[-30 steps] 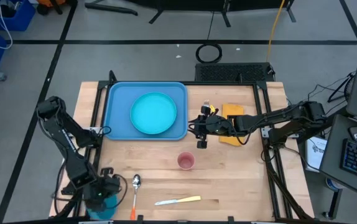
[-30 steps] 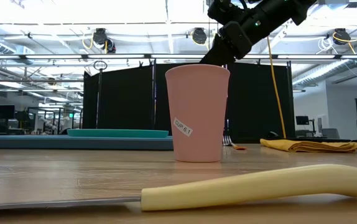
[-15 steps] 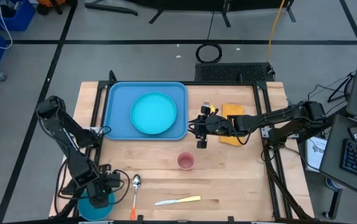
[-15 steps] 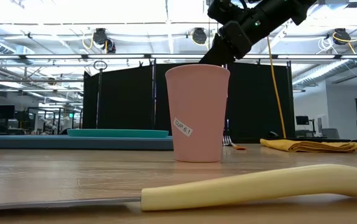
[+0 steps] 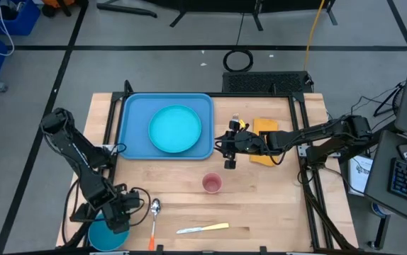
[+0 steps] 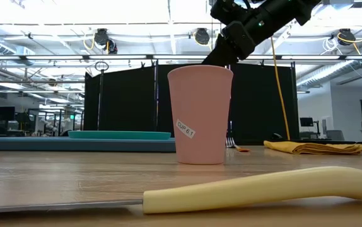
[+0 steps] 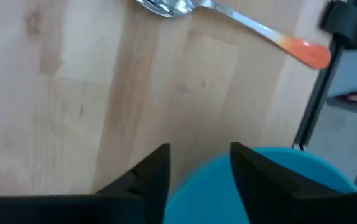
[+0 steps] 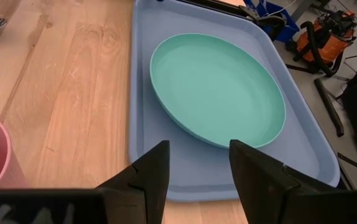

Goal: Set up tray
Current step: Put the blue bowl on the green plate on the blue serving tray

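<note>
The bowl, well apart from the tray, has just been released by the now-open left gripper, while the right gripper is held open beside the tray.

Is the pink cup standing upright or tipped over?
Upright. The low view shows the pink cup on its base, rim level at the top, on the table; the high view looks straight down into its round mouth.
</note>
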You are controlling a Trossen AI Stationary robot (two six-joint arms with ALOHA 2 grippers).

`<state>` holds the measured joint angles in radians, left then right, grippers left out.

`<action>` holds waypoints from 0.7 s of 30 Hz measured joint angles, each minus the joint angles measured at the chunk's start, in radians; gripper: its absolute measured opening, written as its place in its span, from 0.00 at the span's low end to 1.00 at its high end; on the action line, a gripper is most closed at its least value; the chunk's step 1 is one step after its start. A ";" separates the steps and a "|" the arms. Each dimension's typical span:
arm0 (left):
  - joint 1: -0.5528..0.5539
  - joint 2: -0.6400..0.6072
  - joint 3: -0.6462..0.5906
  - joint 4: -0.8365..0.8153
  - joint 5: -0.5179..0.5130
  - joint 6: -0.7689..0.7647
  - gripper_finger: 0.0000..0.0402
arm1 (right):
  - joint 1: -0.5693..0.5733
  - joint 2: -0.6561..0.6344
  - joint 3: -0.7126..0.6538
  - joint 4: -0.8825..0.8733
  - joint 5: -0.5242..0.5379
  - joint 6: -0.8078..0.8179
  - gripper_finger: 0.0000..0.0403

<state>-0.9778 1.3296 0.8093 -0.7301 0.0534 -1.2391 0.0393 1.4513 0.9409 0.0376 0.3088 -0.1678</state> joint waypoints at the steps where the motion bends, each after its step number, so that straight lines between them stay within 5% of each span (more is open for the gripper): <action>1: -0.004 0.000 0.000 0.000 0.014 0.010 0.48 | 0.000 0.000 0.000 0.000 0.000 0.000 0.38; 7: -0.013 -0.002 0.000 -0.013 0.050 0.007 0.55 | 0.000 0.000 0.000 0.000 0.000 0.000 0.38; 21: -0.012 0.002 0.000 -0.005 -0.031 0.138 0.56 | 0.000 0.000 0.000 0.000 -0.001 0.000 0.38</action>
<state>-0.9901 1.3317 0.8093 -0.7353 0.0221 -1.1010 0.0391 1.4513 0.9409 0.0373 0.3080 -0.1678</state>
